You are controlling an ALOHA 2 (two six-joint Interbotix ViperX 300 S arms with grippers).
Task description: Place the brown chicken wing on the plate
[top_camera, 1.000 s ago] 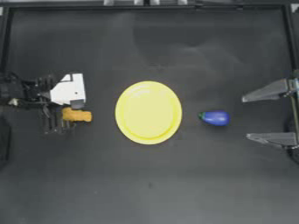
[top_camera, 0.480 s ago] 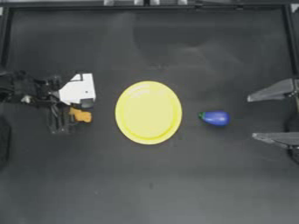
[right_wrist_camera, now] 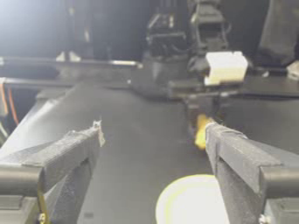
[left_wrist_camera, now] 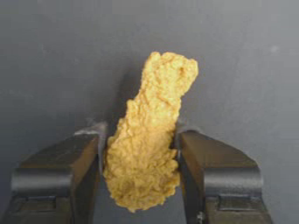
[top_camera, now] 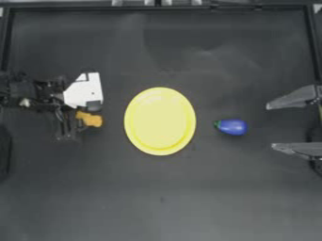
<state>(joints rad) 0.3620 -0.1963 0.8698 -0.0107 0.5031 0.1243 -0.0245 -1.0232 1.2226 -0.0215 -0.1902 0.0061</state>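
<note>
Top view: the left gripper (top_camera: pixel 85 120) is positioned at the left side of the table (top_camera: pixel 157 197), just left of the yellow plate (top_camera: pixel 159 120). Its jaws are pinched on the brown chicken wing (top_camera: pixel 90 119), which sits apart from the plate rim. In the left wrist view the chicken wing (left_wrist_camera: pixel 149 135) is clamped between both jaws, its narrow end projecting past them. The right gripper (top_camera: pixel 295 123) is parked at the right edge with jaws spread wide. A blue eggplant (top_camera: pixel 231 126) lies between plate and right gripper.
</note>
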